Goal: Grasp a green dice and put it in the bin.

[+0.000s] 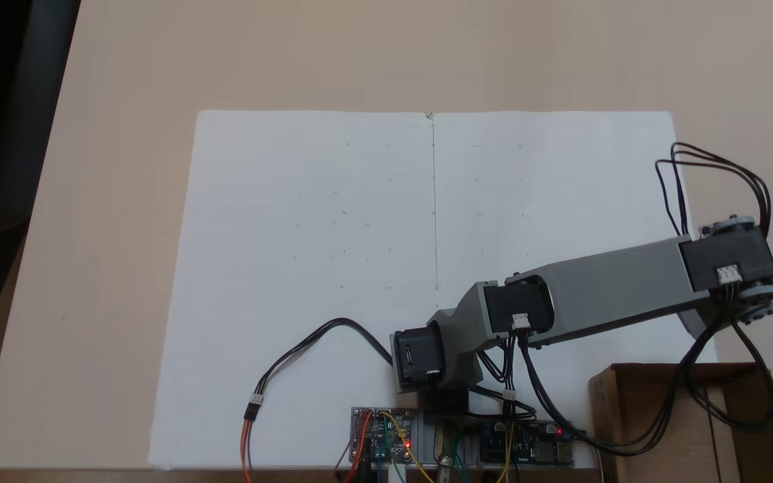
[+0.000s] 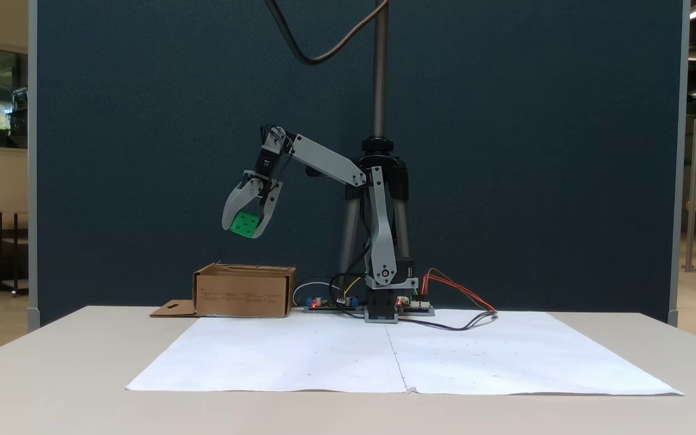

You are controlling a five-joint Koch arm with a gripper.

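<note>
Seen from the front in a fixed view, our left-to-right sweep starts with the bin [image 2: 244,291], a brown cardboard box standing on the table [image 2: 70,362], its flap [image 2: 173,309] lying flat to its left. Higher than the bin and well clear of its rim, we see the gripper [image 2: 248,232] pointing down with the green dice [image 2: 244,224] clamped between its two grey jaws near their tips, pip holes facing us. Further right, the arm [image 2: 327,160] slopes down to its base [image 2: 381,305], which stands at the far edge of the white paper [image 2: 505,362]. In the fixed view from above, we see the bin [image 1: 635,416] at lower right, only the arm's cables reaching over it.
</note>
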